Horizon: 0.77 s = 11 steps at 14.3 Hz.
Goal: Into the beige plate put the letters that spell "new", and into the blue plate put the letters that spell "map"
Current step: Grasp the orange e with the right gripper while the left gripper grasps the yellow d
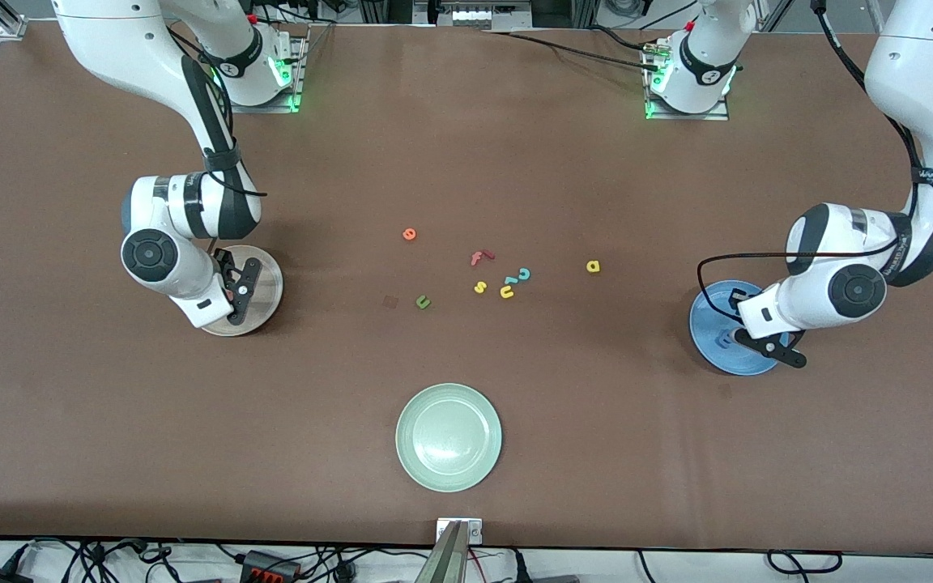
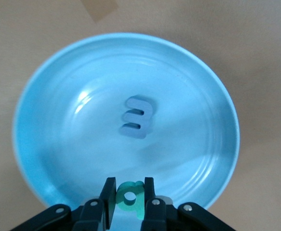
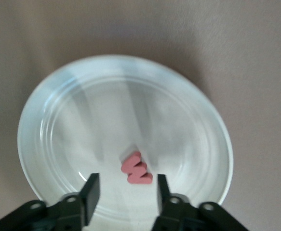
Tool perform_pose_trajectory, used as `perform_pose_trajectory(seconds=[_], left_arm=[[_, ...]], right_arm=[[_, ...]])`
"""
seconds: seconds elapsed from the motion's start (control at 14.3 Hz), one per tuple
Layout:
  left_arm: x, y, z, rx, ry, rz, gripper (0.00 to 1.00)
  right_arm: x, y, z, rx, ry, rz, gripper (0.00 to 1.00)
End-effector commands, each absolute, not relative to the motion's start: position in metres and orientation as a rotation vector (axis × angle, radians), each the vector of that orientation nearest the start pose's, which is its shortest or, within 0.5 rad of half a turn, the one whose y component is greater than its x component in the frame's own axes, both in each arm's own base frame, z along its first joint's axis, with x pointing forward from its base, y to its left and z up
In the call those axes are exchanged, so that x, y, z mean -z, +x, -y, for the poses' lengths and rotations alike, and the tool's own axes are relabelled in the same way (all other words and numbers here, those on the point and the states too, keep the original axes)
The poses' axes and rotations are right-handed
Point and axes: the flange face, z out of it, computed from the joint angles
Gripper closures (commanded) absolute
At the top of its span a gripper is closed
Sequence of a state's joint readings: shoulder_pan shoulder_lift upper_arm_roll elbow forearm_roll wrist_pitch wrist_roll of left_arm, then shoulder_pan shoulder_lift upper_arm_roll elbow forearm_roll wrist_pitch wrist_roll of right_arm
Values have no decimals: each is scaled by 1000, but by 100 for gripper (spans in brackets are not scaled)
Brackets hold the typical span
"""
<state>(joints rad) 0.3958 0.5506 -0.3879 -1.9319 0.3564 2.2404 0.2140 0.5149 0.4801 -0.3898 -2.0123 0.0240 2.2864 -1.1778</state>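
Note:
Over the blue plate [image 1: 738, 363] [image 2: 73, 144] at the left arm's end of the table, my left gripper [image 1: 778, 350] [image 2: 129, 185] is shut on the teal p [image 2: 130, 195]. The periwinkle m [image 2: 138, 117] [image 1: 724, 340] lies in that plate. My right gripper [image 1: 238, 283] [image 3: 127, 177] hangs open over the beige plate [image 1: 268, 283] [image 3: 82, 125]. The salmon w [image 3: 137, 169] lies in it, free of the fingers. On the table's middle lie the orange e [image 1: 409, 235], the green n [image 1: 423, 302] and the yellow a [image 1: 593, 265].
A red f [image 1: 480, 257], a teal c [image 1: 523, 274], a yellow s [image 1: 479, 287] and a yellow u [image 1: 506, 292] cluster mid-table. A pale green plate [image 1: 449, 437] sits nearer the front camera than the letters.

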Motion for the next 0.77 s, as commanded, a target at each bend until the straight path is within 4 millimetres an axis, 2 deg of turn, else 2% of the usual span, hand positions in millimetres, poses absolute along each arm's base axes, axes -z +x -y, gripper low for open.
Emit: perform_pose_trajectory(seconds=[0.0, 0.14, 0.28, 0.42, 0.56, 0.63, 0.7], left_arm=[[-203, 595, -14, -247, -3015, -696, 0], [-213, 595, -7, -258, -3002, -712, 0], [-236, 591, 42, -283, -2987, -795, 0], [-250, 584, 90, -275, -3006, -766, 0], [-250, 569, 135, -279, -3035, -702, 0], [-247, 556, 156, -289, -3047, -667, 0], [-243, 550, 165, -293, -3075, -529, 0]], right_arm=[[-243, 575, -109, -296, -2625, 1795, 0], [-248, 566, -150, -280, -2740, 1655, 0], [-248, 549, -203, -258, -2854, 1508, 0], [-249, 528, -253, -219, -2939, 1380, 0], [-246, 504, -303, -175, -2955, 1281, 0], [-245, 493, -322, -158, -2957, 1237, 0], [-240, 482, -338, -156, -2976, 1163, 0]])
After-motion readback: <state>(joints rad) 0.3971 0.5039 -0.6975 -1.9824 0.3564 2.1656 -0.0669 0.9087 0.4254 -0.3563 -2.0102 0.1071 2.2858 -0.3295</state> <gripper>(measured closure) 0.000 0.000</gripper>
